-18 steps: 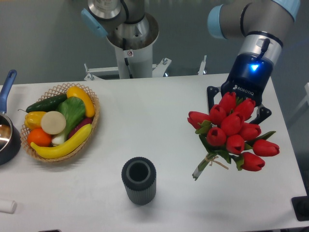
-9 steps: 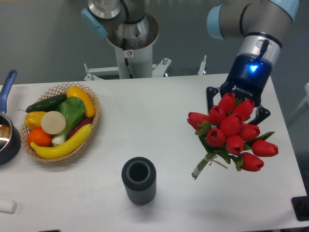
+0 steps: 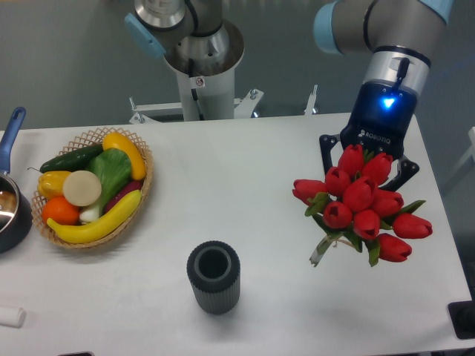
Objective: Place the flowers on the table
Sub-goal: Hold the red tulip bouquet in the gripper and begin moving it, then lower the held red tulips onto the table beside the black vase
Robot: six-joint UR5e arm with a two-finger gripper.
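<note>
Where grey wall backs white table (image 3: 245, 185); flowers (image 3: 361, 200) overhead

Gripper (image 3: 367, 165) fingertips buried behind the tulip heads, but the jaws are holding the bouquet (only the two dark finger links poke out either side). Tulips (image 3: 361, 200): stems mostly covered by blooms and leaves, just the cut ends peek out bottom-left; thin twine visible around the stems. Pan (image 3: 10, 200) cut by left edge, only handle and part of the rim show. Small white object (image 3: 11, 317) bottom-left, clipped, can't ID. Dark block (image 3: 463, 320) at right edge, also clipped. Arm (image 3: 378, 22) runs out top of frame.
</note>
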